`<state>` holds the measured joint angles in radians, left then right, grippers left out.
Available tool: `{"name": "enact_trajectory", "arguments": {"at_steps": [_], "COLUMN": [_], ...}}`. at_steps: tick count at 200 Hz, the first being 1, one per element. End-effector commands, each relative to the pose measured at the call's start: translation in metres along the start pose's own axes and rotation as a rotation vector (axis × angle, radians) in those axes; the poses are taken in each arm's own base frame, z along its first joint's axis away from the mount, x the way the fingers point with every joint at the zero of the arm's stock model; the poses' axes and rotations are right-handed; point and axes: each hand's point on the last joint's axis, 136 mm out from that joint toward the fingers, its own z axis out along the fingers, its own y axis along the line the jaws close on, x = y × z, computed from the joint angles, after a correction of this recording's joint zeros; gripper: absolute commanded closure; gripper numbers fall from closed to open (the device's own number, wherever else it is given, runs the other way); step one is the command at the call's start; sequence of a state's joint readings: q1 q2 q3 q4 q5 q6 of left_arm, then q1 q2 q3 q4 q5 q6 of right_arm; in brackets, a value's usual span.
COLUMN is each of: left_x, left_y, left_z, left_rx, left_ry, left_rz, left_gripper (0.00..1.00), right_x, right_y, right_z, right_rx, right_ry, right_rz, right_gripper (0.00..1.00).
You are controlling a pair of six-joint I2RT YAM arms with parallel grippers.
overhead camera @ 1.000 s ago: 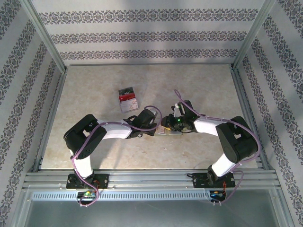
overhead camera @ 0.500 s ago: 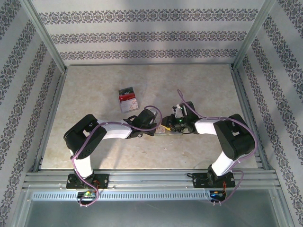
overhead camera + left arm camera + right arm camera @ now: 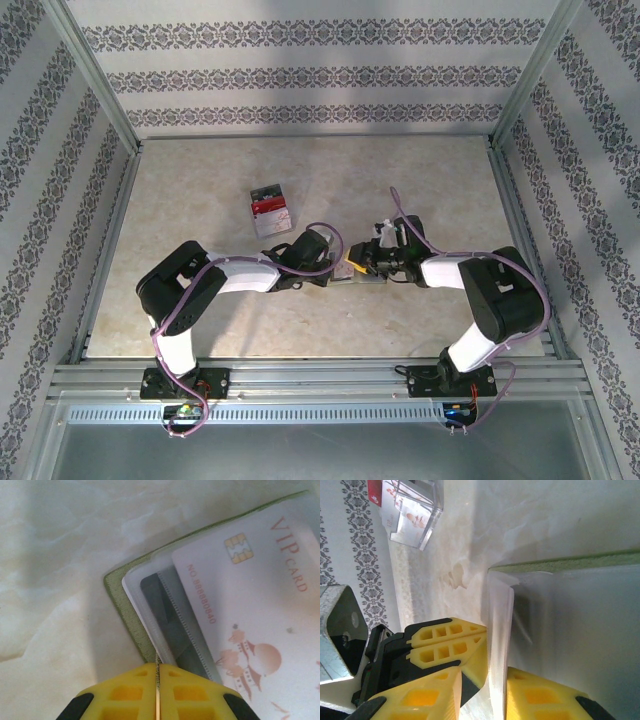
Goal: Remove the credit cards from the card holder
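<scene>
right gripper [image 3: 485, 679] edged right, fingers apart astride the card holder [image 3: 125, 612]; left gripper [image 3: 157, 672] clamps it; next i pinch the credit cards [image 3: 250, 620].

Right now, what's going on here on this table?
Both arms are working on the card holder at mid-table. The left gripper is shut on its edge, with a pink VIP card still tucked inside. The right gripper straddles a clear sleeve page, not yet clamped. A small stack of credit cards already lies apart on the table.
</scene>
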<state>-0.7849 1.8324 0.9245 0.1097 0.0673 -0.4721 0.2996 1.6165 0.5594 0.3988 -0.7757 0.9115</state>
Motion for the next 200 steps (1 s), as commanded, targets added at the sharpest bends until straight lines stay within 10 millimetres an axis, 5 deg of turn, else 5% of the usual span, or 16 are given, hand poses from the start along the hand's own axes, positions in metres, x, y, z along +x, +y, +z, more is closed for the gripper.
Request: {"name": "enact_trajectory", "arguments": {"at_steps": [1,200], "left_x": [0.008,0.007], "left_y": [-0.001,0.004], "left_z": [0.005,0.0], "left_rx": [-0.014,-0.039], "left_ry": [0.035,0.022], "left_rz": [0.017,0.015], "left_gripper": [0.92,0.94], "right_x": [-0.006,-0.011], "right_y": [0.013,-0.011], "right_z": [-0.009,-0.021], "right_rx": [-0.054,0.002], "right_ry": [-0.022,-0.078], "right_rz": [-0.037,-0.015], "right_gripper": [0.73,0.86]}}
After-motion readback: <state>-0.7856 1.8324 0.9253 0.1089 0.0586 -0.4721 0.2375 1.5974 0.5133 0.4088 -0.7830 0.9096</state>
